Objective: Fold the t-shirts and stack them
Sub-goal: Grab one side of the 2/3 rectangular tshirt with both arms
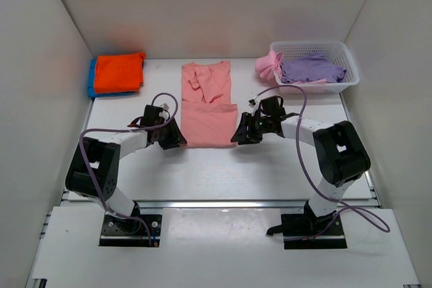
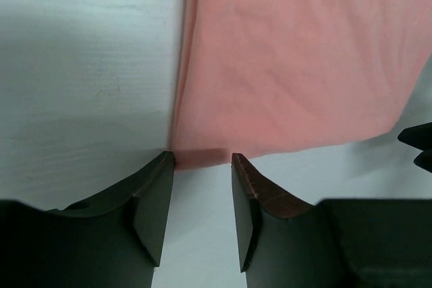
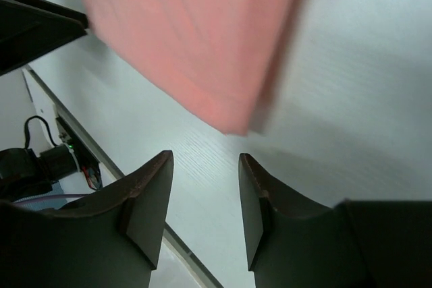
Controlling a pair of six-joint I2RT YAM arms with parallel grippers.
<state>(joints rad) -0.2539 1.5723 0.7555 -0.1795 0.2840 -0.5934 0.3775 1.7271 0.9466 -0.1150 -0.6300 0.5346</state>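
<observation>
A salmon-pink t-shirt (image 1: 208, 102) lies flat in the middle of the table, its sleeves folded in. My left gripper (image 1: 181, 141) is open at the shirt's near left corner (image 2: 196, 156), its jaws on either side of the hem, touching nothing. My right gripper (image 1: 235, 138) is open just short of the near right corner (image 3: 233, 123). An orange t-shirt (image 1: 118, 72) lies folded on a blue one (image 1: 91, 79) at the back left. A lavender t-shirt (image 1: 312, 69) and a brighter pink one (image 1: 268, 65) lie crumpled in the basket.
The white lattice basket (image 1: 351, 75) stands at the back right. White walls enclose the table on three sides. The table's near edge and a cable show in the right wrist view (image 3: 67, 146).
</observation>
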